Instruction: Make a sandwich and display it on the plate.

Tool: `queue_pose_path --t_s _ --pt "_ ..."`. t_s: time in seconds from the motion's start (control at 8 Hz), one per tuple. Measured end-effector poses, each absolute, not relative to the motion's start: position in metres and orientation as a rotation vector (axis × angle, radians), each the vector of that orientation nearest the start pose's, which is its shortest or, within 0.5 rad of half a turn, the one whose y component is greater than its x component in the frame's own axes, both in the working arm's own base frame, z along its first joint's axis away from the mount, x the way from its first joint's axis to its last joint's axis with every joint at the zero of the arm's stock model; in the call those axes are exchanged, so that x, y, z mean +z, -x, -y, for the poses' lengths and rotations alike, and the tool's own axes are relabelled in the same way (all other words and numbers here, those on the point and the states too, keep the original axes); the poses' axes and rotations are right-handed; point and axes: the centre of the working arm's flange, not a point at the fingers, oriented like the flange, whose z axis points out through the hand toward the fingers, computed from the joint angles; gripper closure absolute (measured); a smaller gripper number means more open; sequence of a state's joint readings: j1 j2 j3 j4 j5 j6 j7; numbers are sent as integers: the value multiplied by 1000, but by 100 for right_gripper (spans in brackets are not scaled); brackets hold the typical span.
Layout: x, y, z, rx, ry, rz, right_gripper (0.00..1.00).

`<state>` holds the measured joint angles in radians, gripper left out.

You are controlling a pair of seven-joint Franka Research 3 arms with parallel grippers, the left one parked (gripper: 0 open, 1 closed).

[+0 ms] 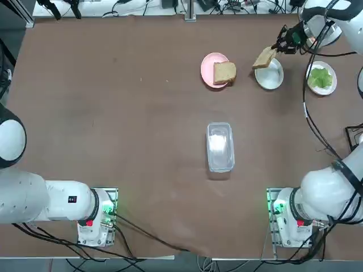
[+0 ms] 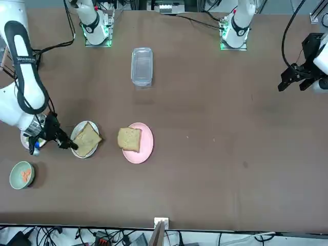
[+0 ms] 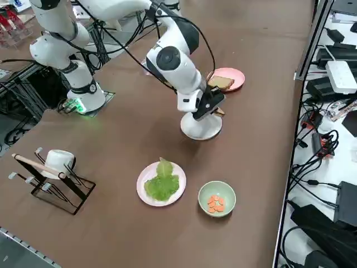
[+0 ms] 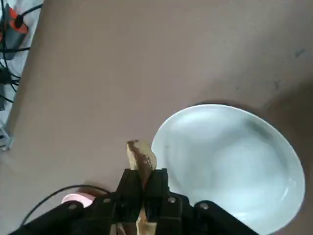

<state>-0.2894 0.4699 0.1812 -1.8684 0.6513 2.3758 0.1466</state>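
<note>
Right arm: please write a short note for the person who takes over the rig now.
Right hand: shut on a toast slice, held tilted over the edge of the white plate.
White plate: bare.
Second toast slice: on the pink plate.
Lettuce: on its own plate; orange filling in the green cup.
Done: first slice picked up.
Left: set it down, add lettuce, filling, second slice.
</note>
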Motion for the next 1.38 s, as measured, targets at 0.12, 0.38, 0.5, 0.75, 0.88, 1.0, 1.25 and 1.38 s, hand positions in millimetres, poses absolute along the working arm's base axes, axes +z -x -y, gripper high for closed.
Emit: queue_pose_path --t_s 0.12,0.38,0.5,0.75,0.88,1.0,1.25,1.38 --pt "272 -641 74 -29 2408 -957 93" --pt "268 -644 81 -31 2396 -971 93" --pt "265 -644 85 -33 2396 -971 93" --pt "251 -641 98 -29 2404 -952 93" --pt "244 -640 103 -24 2405 -949 93" --pt "240 -639 106 -20 2404 -952 93" --pt "239 -639 105 -17 2403 -951 93" --pt "239 -639 105 -16 2402 -952 93"
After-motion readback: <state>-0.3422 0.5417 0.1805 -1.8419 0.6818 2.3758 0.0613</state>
